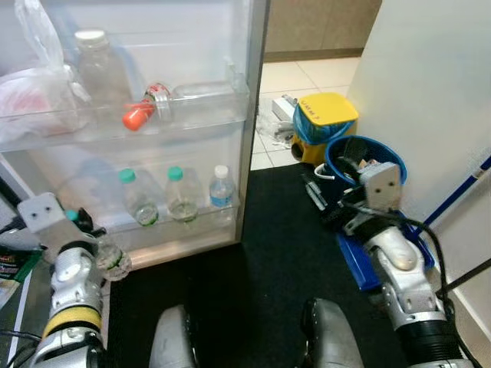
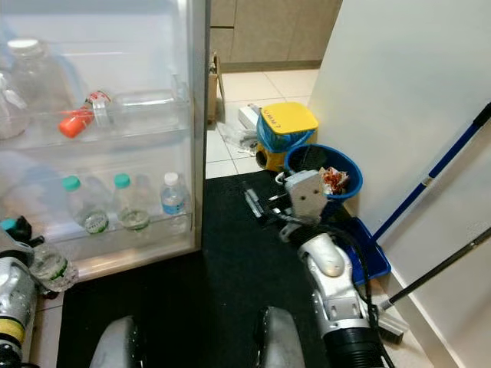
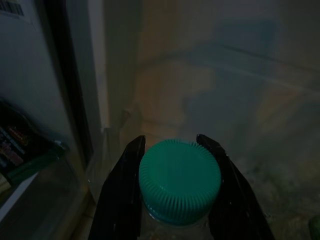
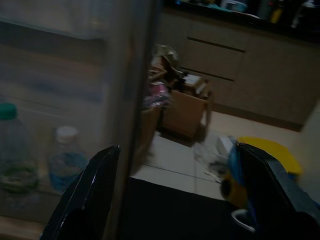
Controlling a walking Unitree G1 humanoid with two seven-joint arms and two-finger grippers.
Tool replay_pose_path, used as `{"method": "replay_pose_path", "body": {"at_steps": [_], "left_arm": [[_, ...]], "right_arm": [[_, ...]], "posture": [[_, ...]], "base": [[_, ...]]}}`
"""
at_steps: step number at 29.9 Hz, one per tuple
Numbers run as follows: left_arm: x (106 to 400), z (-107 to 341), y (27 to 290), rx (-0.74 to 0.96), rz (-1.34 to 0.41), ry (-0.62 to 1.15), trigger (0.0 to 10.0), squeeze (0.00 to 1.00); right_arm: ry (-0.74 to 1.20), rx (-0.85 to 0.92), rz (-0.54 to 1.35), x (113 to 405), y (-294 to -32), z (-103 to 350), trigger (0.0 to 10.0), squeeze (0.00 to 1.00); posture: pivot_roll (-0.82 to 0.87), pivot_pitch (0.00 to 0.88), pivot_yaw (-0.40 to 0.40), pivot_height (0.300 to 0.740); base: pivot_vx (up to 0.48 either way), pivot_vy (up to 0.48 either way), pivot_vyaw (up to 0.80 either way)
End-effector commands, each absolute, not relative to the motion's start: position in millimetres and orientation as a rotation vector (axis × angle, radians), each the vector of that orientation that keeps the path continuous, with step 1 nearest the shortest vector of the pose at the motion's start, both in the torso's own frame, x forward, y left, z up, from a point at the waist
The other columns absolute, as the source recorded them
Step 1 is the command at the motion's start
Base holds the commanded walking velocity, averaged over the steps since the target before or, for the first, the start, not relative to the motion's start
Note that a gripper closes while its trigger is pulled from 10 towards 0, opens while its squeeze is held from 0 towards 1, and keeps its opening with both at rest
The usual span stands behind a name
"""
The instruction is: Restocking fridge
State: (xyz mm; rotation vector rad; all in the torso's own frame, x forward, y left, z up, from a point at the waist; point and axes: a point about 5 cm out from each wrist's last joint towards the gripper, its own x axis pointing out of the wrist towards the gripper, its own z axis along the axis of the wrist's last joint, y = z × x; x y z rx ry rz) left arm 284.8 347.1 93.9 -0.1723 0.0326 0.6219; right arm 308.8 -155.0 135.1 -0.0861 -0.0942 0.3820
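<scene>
Left tool (image 3: 172,200) is clamped on a green-capped bottle (image 3: 179,180), lower left; next it probably goes onto the door shelf (image 1: 192,226). Right tool (image 4: 175,200) hangs spread wide.

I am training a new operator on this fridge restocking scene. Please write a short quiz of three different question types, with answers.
1. True or false: the left gripper holds a clear plastic bottle with a green cap.
2. How many bottles stand on the lower door shelf?
3. The right gripper is: A) open, B) shut on a bottle.

Key: 1 true; 2 three, two green-capped bottles and one white-capped bottle; 3 A.
</scene>
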Motion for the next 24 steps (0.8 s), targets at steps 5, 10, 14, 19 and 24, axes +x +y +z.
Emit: {"method": "replay_pose_path", "body": {"at_steps": [5,10,14,19,24], "left_arm": [[289.9,133.6,371.6,-0.173,0.631,-0.102,10.0,0.0],[287.7,130.8,366.1,-0.176,0.461,-0.057,10.0,0.0],[283.4,117.3,349.3,-0.17,0.339,0.008,10.0,0.0],[270.2,99.4,330.4,-0.189,0.265,0.059,10.0,0.0],[265.9,80.3,314.0,-0.281,0.332,0.078,10.0,0.0]], "right_arm": [[-0.074,-0.071,0.358,305.0,-160.6,132.8,10.0,0.0],[-0.062,-0.063,0.362,305.1,-159.1,130.6,10.0,0.0],[-0.059,-0.067,0.356,305.9,-162.1,130.9,10.0,0.0],[-0.057,-0.068,0.347,306.0,-164.2,130.7,10.0,0.0],[-0.04,-0.064,0.345,304.2,-163.3,124.1,10.0,0.0]], "posture": [[-0.06,0.064,-0.096,0.436],[-0.04,0.054,-0.088,0.436],[-0.04,0.052,-0.083,0.436],[-0.03,0.048,-0.08,0.436],[-0.04,0.023,-0.092,0.436]], "base": [[0.0,0.0,0.0],[0.0,0.0,0.0],[0.0,0.0,0.0],[0.0,0.0,0.0],[0.0,0.0,0.0]]}}
